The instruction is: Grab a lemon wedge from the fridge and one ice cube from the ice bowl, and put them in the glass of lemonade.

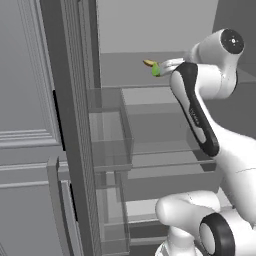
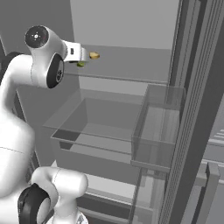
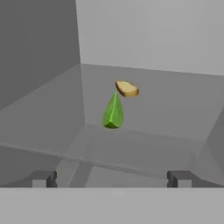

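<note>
The fridge (image 1: pixel 75 125) stands open, its pale grey inside and clear shelves in front of me. On an upper shelf (image 3: pixel 144 144) lies the lemon wedge (image 3: pixel 113 111), small and bright green with a yellowish-brown piece just behind it. The same wedge (image 1: pixel 156 70) sits just past my hand in the left base view, and in the right base view the wedge (image 2: pixel 92 55) is at the hand's tip. My gripper (image 3: pixel 111 178) is open and a short way in front of the wedge, with nothing between its fingertips (image 3: pixel 43 178). The wedge lies ahead, centred between them.
The open fridge door (image 2: pixel 197 113) with its clear door bins (image 2: pixel 157 127) stands close on one side. A clear drawer (image 2: pixel 96 118) lies below the wedge's shelf. The fridge's back wall (image 3: pixel 148 35) and side wall (image 3: pixel 35 52) close in around the wedge.
</note>
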Available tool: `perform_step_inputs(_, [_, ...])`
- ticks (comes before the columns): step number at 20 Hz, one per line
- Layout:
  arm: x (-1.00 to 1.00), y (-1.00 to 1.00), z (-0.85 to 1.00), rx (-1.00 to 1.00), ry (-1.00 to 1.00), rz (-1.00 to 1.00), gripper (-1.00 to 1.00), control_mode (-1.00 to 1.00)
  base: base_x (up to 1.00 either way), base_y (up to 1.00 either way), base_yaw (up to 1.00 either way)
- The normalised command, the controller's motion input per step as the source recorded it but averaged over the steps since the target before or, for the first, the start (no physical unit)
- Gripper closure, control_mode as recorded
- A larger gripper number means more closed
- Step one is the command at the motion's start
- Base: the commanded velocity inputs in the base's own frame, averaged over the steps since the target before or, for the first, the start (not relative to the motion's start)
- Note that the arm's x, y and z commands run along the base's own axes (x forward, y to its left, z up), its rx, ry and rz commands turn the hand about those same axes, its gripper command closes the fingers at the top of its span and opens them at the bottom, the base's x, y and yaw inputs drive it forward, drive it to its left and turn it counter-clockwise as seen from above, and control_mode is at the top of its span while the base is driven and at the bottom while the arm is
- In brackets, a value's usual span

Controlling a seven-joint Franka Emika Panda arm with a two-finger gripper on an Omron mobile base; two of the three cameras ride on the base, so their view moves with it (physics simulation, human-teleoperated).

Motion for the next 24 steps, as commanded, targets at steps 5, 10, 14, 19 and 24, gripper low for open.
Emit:
perform_step_inputs(5, [0.93,0.32,-0.01,-0.03,0.15,0.00,-1.00,-1.00,0.00,0.00,0.00])
perform_step_inputs(10, [0.73,0.24,0.00,0.00,0.00,-0.07,-1.00,-1.00,0.00,0.00,0.00])
perform_step_inputs(14, [0.50,0.03,-0.27,0.01,0.00,-0.11,-1.00,-1.00,0.00,0.00,0.00])
perform_step_inputs(19, [0.23,-0.19,-0.07,0.05,0.05,-0.04,-1.00,-1.00,0.00,0.00,0.00])
perform_step_inputs(24, [0.44,-0.23,0.00,0.10,0.14,0.00,-1.00,-1.00,0.00,0.00,0.00])
